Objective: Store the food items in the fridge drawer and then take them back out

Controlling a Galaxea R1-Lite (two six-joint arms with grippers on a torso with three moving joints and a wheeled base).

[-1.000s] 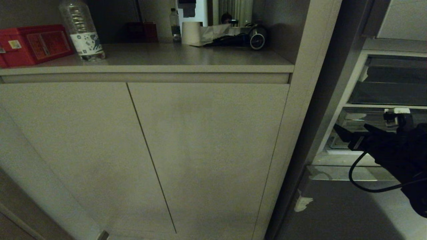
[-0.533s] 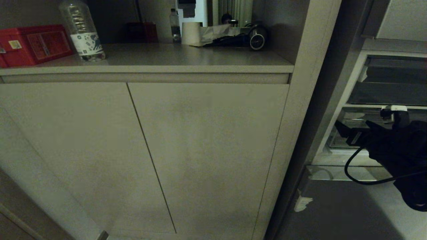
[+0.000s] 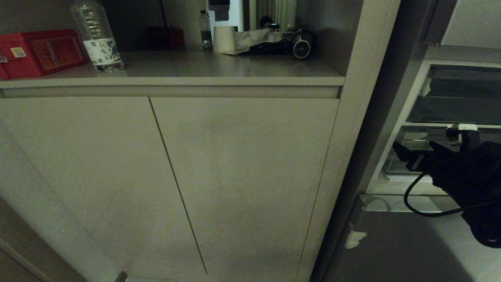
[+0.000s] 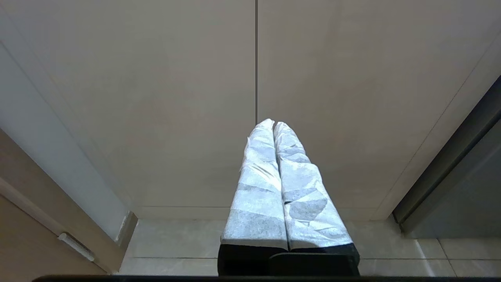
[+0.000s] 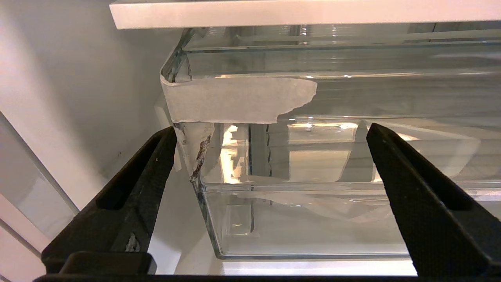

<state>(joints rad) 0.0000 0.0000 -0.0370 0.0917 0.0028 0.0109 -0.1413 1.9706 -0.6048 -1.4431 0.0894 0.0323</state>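
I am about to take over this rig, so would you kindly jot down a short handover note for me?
Right gripper: open, empty, level, facing the clear fridge drawer in the open fridge.
Left gripper: shut, empty, parked low in front of the beige cabinet doors.
Food items: none in view; the visible part of the drawer holds none.
Done: cannot tell from here.
Left: find the food, then store or retrieve it as the cycle requires.

right wrist view close before fridge drawer (image 5: 313,219)
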